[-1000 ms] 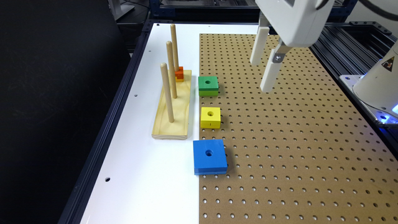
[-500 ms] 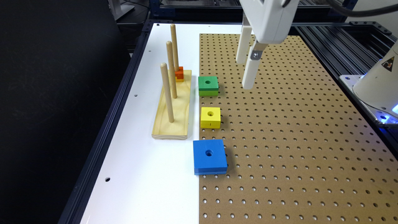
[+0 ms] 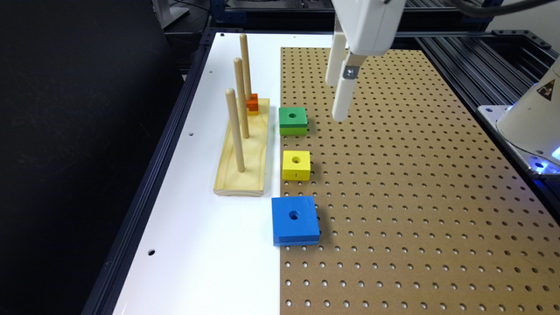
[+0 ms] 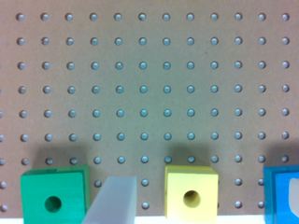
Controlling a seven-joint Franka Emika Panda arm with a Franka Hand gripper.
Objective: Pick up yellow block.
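The yellow block (image 3: 296, 164) lies flat on the brown pegboard (image 3: 415, 183), its round centre hole facing up, between the green block (image 3: 292, 120) and the larger blue block (image 3: 295, 220). My gripper (image 3: 336, 101) hangs in the air beside the green block, on the exterior view's right, and farther back than the yellow block. It is open and holds nothing. In the wrist view the yellow block (image 4: 192, 192) shows between the two spread fingers (image 4: 113, 201), with the green block (image 4: 54, 196) and the blue block (image 4: 279, 193) to either side.
A pale wooden peg base (image 3: 242, 153) with three upright pegs stands on the white table strip (image 3: 197, 227) at the exterior view's left of the blocks. A small orange block (image 3: 252, 104) sits at its far end. A white robot base (image 3: 531, 118) stands at the right edge.
My gripper has travelled toward the exterior view's left, from over the open pegboard to just beside the green block. The blocks have not moved.
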